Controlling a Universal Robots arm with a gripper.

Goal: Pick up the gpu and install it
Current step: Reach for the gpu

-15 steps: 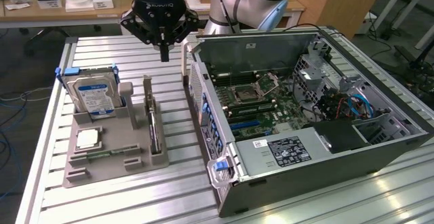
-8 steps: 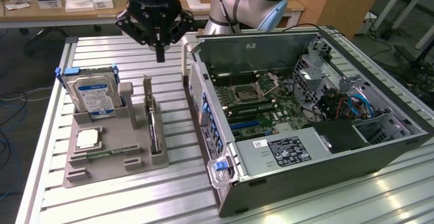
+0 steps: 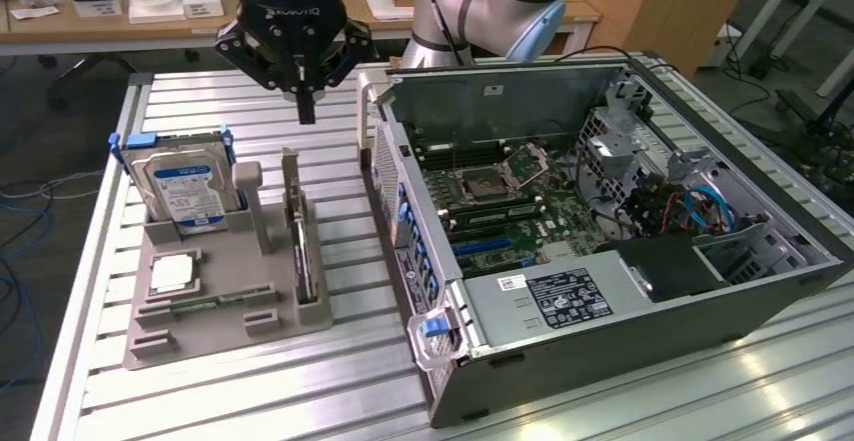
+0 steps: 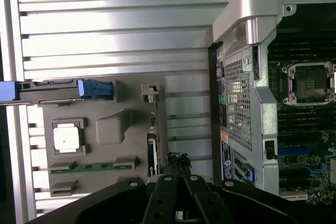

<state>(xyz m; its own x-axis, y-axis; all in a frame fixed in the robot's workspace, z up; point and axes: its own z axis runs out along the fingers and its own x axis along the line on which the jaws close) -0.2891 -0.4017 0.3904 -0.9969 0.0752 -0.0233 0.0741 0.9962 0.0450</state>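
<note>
Your pincer (image 3: 306,111) hangs fully closed with nothing in its grip, and the gpu (image 3: 307,261) stands on edge in the grey holder (image 3: 200,336) well below its fingertips, untouched.

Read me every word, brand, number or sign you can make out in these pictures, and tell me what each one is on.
"ROBOTIQ": upside down, on the body of the claw.
Hard drive, blue-white label: print too small to read.
Black sticker inside the computer case: blurred, unreadable.
White sticker beside it: unreadable.
Nothing else can be read.
</note>
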